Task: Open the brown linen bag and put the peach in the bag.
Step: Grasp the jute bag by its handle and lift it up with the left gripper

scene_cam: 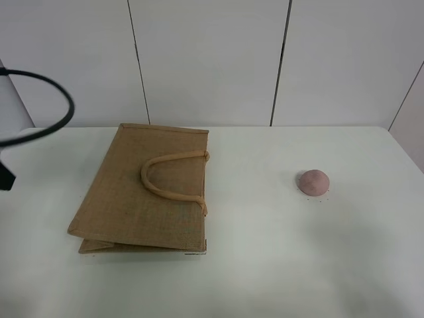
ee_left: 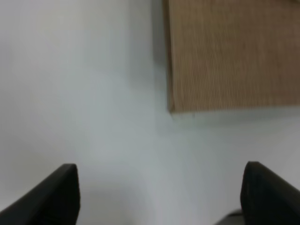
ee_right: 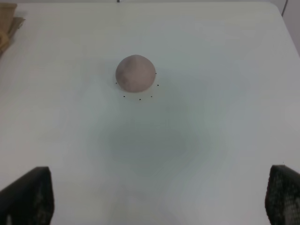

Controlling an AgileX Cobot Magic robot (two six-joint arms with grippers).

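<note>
The brown linen bag (scene_cam: 126,199) lies flat and closed on the white table, left of centre, with its beige loop handles (scene_cam: 150,186) folded on top. The peach (scene_cam: 313,182) sits alone on the table to the right, well apart from the bag. In the left wrist view my left gripper (ee_left: 158,199) is open and empty, above bare table next to a corner of the bag (ee_left: 234,56). In the right wrist view my right gripper (ee_right: 155,197) is open and empty, with the peach (ee_right: 136,72) ahead of it and an edge of the bag (ee_right: 5,23) at the far side.
A black cable loop (scene_cam: 63,112) and a dark part of the left arm (scene_cam: 5,177) show at the left edge. White wall panels stand behind the table (scene_cam: 265,265). The table's right edge runs well away from the peach.
</note>
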